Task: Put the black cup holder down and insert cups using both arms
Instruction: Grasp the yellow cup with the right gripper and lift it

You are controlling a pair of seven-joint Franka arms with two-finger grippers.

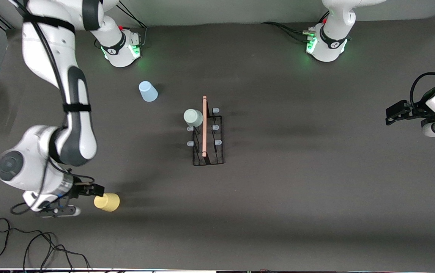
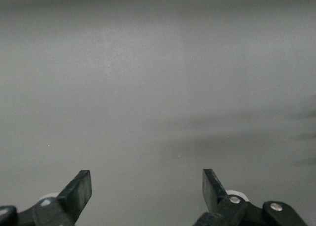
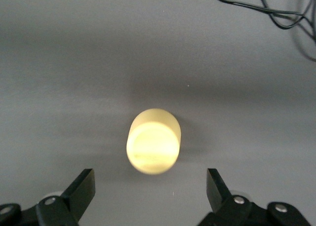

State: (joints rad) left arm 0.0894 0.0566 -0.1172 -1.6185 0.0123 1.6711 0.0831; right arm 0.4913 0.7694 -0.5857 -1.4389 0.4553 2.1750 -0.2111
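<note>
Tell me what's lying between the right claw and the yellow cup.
Nothing: in the right wrist view the right claw is open over bare table, with the yellow cup just ahead of its fingertips.

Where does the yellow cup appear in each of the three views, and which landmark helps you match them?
Front view: the yellow cup sits low, toward the right arm's end of the table, beside the right pincer.
Left wrist view: not in it.
Right wrist view: the cup is central, ahead of the open pincer.
Shared landmark: the right pincer's black fingers.
</note>
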